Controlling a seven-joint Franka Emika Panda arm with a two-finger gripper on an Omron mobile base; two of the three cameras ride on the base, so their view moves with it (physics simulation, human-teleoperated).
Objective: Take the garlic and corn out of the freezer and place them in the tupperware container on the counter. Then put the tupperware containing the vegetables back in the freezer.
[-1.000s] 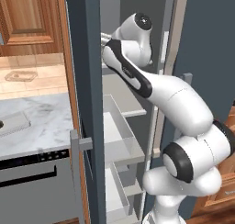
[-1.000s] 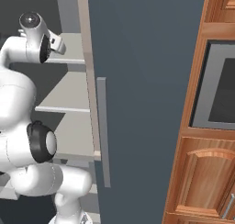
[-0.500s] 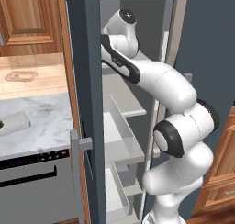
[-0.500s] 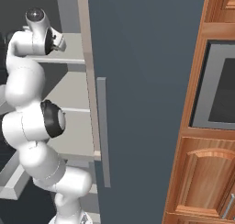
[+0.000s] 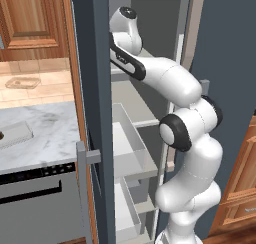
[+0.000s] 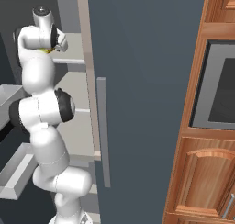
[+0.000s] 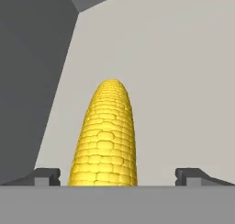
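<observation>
One corn cob (image 7: 106, 138) lies on the pale freezer shelf (image 7: 183, 81), straight ahead of the gripper (image 7: 117, 176). The gripper's two fingertips (image 7: 46, 176) stand wide apart on either side of the cob's near end, gripping nothing. Beyond the corn, the shelf runs back to the freezer's dark grey wall (image 7: 32, 58). Left of the freezer (image 5: 92, 88), one clear container (image 5: 21, 82) sits on the counter (image 5: 45, 133). Two bins sit on the inside of the open door, lower than the shelf.

A bright yellow corn (image 7: 106, 136) cob lies flat on a pale grey shelf inside the dark freezer (image 5: 93, 88), rounded tip pointing toward its back.
</observation>
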